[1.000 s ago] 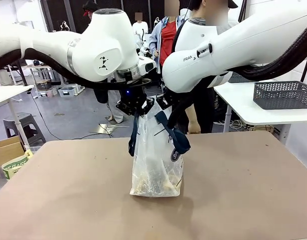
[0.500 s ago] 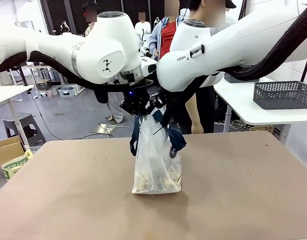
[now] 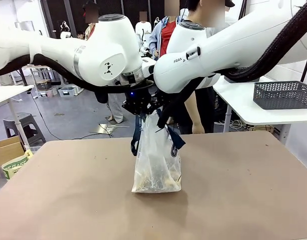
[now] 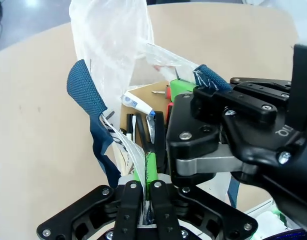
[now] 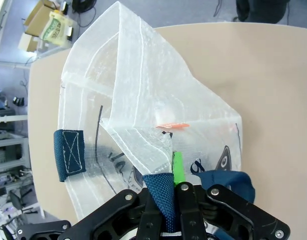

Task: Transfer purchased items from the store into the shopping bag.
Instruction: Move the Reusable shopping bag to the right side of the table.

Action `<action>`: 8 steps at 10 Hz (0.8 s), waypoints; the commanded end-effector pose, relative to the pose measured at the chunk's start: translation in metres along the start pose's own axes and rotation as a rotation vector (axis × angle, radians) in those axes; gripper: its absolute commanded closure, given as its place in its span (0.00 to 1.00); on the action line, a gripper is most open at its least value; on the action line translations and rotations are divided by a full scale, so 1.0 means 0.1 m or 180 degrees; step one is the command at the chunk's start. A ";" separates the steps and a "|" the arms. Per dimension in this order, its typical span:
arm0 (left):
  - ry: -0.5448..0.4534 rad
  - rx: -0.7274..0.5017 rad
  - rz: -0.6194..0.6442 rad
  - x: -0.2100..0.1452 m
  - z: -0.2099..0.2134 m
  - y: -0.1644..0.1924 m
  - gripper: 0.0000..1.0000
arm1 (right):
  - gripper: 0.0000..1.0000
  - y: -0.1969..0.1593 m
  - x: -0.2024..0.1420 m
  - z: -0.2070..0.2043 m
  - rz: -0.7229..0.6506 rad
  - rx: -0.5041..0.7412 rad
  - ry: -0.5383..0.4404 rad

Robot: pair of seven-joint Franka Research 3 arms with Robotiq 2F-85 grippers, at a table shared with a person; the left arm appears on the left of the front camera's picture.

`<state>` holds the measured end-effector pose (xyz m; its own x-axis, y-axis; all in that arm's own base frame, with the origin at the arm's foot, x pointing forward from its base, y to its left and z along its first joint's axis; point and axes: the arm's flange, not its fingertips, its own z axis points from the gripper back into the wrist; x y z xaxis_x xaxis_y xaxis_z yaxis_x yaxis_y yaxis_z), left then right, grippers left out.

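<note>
— What changed?
— The left gripper (image 4: 149,172) and right gripper (image 5: 167,192) have drawn together; the bag (image 3: 156,160), on the matte brown table (image 3: 68,190), stands narrower.
— Their hold?
— Left is clamped on the bag's crinkly translucent film, right on its woven navy strap (image 5: 158,182).

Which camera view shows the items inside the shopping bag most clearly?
The left wrist view: it looks through the open shopping bag onto the items. The front view gives pale shapes through the plastic. In the right wrist view the bag's wall veils them.
</note>
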<state>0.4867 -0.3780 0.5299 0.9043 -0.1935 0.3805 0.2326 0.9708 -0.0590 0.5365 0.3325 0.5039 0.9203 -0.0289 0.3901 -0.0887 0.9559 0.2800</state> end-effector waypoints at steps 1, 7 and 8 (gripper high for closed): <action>-0.0080 -0.0127 -0.0133 0.02 0.03 0.05 0.80 | 1.00 0.03 0.03 -0.01 -0.0031 0.0105 -0.0035; -0.0127 -0.0382 -0.0232 -0.17 0.16 0.08 0.00 | 1.00 0.01 0.03 -0.01 -0.0056 0.0109 -0.0034; -0.0134 -0.0453 -0.0254 -0.19 0.16 0.08 0.00 | 1.00 0.01 0.04 -0.01 -0.0059 0.0107 -0.0037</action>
<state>0.4740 -0.3776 0.5406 0.8756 -0.2414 0.4185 0.3202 0.9386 -0.1286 0.5367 0.3324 0.5041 0.9202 -0.0311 0.3901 -0.0874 0.9553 0.2824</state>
